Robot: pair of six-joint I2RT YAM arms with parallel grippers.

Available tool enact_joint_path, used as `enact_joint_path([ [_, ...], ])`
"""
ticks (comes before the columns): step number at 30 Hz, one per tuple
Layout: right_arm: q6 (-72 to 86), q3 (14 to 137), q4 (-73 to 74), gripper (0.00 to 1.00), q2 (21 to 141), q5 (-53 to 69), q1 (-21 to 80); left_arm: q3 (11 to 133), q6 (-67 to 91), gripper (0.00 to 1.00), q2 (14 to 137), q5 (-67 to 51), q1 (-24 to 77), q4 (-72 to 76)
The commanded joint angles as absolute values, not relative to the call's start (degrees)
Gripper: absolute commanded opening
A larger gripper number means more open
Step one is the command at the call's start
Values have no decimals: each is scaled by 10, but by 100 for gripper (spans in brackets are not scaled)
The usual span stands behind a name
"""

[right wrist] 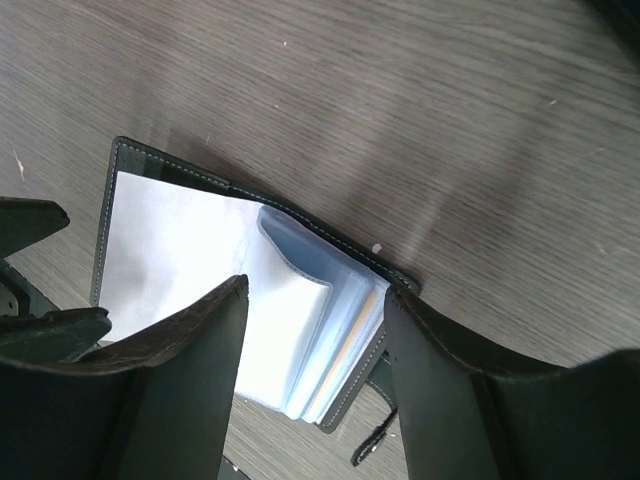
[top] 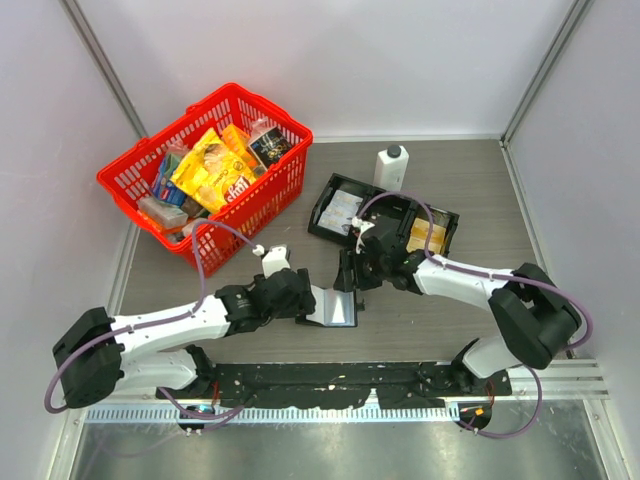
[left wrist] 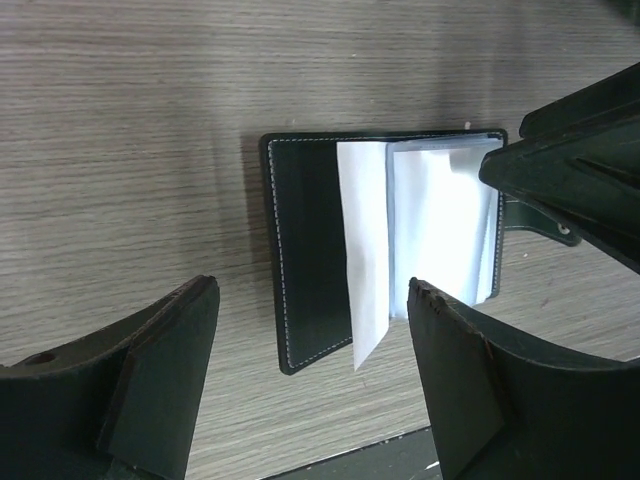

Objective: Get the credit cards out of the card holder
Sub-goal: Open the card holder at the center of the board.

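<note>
Left hand [left wrist: 312, 290] above open black card holder [left wrist: 305, 230]

The card holder [top: 338, 306] is laid open and flat on the table [top: 450, 325], about midway across it. Its black cover, edged with pale stitching, is turned inner face up. A stack of clear plastic sleeves is fanned up from it, with one white leaf raised apart from the rest. The credit cards [right wrist: 335, 365] are seen only as thin light-blue and yellowish edges tucked inside the sleeves. The snap tab [right wrist: 372, 445] is left unfastened at one side.
</note>
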State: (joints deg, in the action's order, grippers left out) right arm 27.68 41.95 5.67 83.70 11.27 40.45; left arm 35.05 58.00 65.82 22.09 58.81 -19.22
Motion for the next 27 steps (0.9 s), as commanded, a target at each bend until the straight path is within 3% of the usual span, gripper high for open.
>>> enact_joint_path([
  [1,285,446,25,60,853,128,417,345,601,78,666,231,589,-175],
  [7,287,449,20,54,875,139,423,339,610,73,676,225,588,-169],
  [19,285,446,53,56,837,63,427,334,622,53,687,214,589,-159],
  [27,285,448,50,56,855,78,428,335,625,42,695,210,588,-155],
])
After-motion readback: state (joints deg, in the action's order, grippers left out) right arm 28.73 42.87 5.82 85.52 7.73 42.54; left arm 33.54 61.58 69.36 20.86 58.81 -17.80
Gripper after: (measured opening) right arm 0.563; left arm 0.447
